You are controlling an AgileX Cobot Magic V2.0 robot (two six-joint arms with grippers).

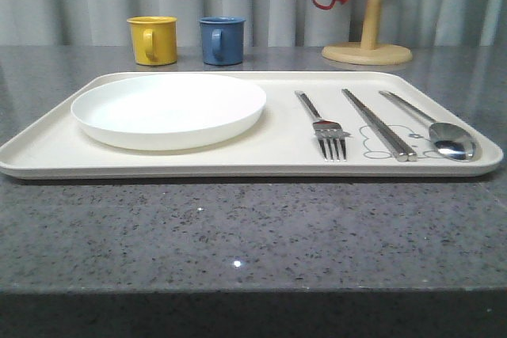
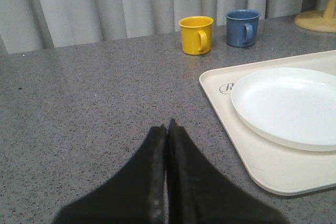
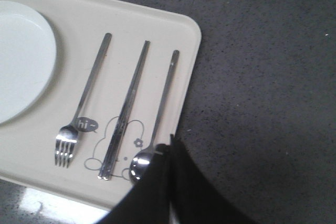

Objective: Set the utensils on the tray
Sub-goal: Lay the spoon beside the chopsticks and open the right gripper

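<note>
Grey counter (image 1: pixel 238 235) | spoon (image 3: pixel 157 114) bowl well below closed right pincer (image 3: pixel 170 142)

**Cutlery and plate on the tray**

The cream tray (image 1: pixel 47 152) lies flat. At its 9 o'clock side rests the round white plate (image 1: pixel 168 108). Toward 3 o'clock lie the silver fork (image 1: pixel 323 127), the chopsticks (image 1: pixel 379 124) and the spoon (image 1: pixel 434 127), side by side and apart, handles pointing to 12.
</note>
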